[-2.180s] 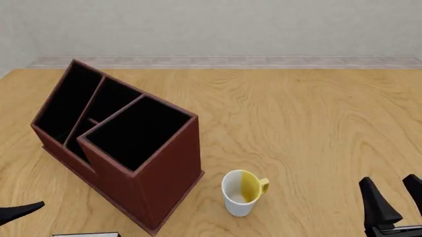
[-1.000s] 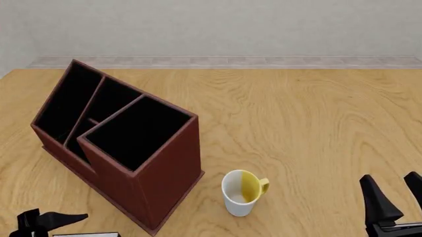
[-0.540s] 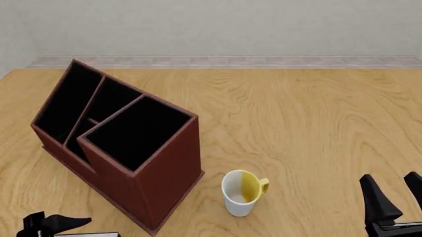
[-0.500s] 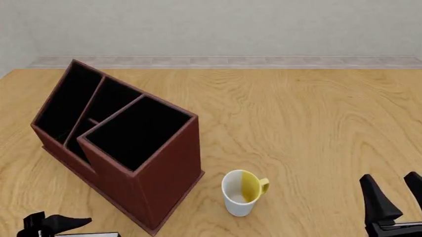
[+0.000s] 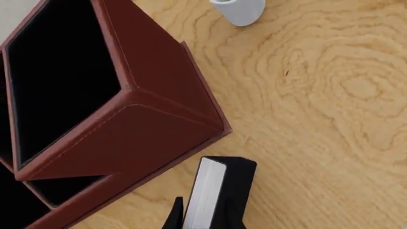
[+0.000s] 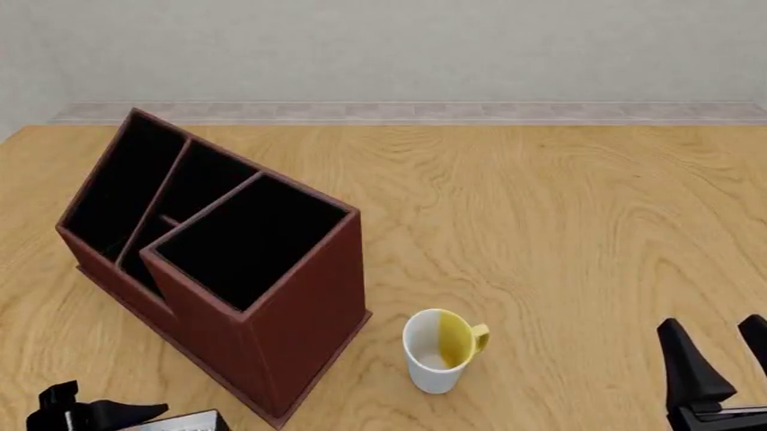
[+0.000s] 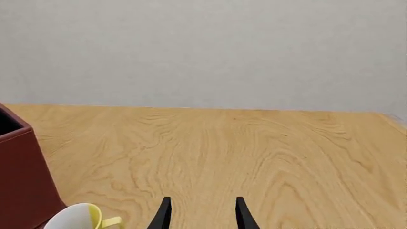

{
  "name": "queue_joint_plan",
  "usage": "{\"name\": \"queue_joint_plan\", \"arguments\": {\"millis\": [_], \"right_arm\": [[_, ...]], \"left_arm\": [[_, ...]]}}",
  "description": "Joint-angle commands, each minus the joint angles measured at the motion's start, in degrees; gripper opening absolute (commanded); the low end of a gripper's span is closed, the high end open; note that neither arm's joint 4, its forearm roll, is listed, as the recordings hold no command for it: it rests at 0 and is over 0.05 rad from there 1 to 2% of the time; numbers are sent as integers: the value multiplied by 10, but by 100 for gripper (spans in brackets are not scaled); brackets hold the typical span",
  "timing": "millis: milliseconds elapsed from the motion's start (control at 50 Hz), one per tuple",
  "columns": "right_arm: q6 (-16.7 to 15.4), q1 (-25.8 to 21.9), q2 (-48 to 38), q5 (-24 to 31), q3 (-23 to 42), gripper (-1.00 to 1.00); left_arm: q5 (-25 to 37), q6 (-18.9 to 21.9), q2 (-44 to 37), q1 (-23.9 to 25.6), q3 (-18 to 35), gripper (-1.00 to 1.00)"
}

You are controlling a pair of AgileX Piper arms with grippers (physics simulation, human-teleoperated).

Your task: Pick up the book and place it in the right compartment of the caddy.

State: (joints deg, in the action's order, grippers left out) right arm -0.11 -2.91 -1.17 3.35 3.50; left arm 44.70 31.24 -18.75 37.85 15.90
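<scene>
The book [image 5: 219, 191], black-covered with white page edges, stands on edge between the fingers of my left gripper [image 5: 205, 220], which is shut on it. One dark finger [image 5: 175, 215] shows beside the pages; the other is hidden behind the cover. In the front view the book [image 6: 180, 420] shows at the bottom left edge, beside the left gripper [image 6: 96, 417] and just in front of the caddy [image 6: 300, 314]. The right compartment [image 6: 251, 242] is a black square opening, also seen as the right compartment [image 5: 57, 81] from the wrist. My right gripper [image 6: 725, 377] stands open at the bottom right, holding nothing.
A white mug [image 6: 437, 350] with a yellow inside and handle stands just right of the caddy's front corner. The mug [image 7: 73, 217] and a caddy corner [image 7: 19, 176] show in the right wrist view. A grey wall [image 6: 396, 54] lies behind the table's far edge.
The book has risen and tilted at the bottom left of the front view, with the left gripper now closed around it. The right gripper has barely moved.
</scene>
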Motion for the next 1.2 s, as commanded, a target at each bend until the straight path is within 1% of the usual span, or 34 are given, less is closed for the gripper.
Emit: {"name": "queue_joint_plan", "arguments": {"millis": [20,40,60,120,320,340,460,540,620,780,860,940,980,1200], "right_arm": [[1,3,10,13,2,100],[1,4,10,14,3,100],[1,5,10,15,4,100],[0,5,10,15,3,100],[0,10,9,19,8,100],[0,11,10,22,11,100],[-1,11,10,23,12,100],[-1,11,10,24,14,100],[-1,10,10,25,16,100],[-1,11,11,29,21,100],[0,11,11,29,21,100],[0,10,11,29,22,100],[0,9,11,29,22,100],[0,7,11,31,24,100]], "left_arm": [[8,-8,3,16,-17,-100],[8,-10,5,18,-18,-100],[13,-21,10,28,-16,-100],[18,-31,16,38,-17,-100],[27,-48,27,66,-11,-100],[32,-56,31,75,-9,-100],[46,-68,46,93,-10,-100],[65,-85,68,116,-8,-100],[72,-91,77,125,-4,-100],[81,-99,89,143,5,-100],[85,-95,91,148,9,-100],[88,-92,90,154,23,-100],[90,-83,94,157,26,-100],[95,-75,75,186,71,-100]]}}
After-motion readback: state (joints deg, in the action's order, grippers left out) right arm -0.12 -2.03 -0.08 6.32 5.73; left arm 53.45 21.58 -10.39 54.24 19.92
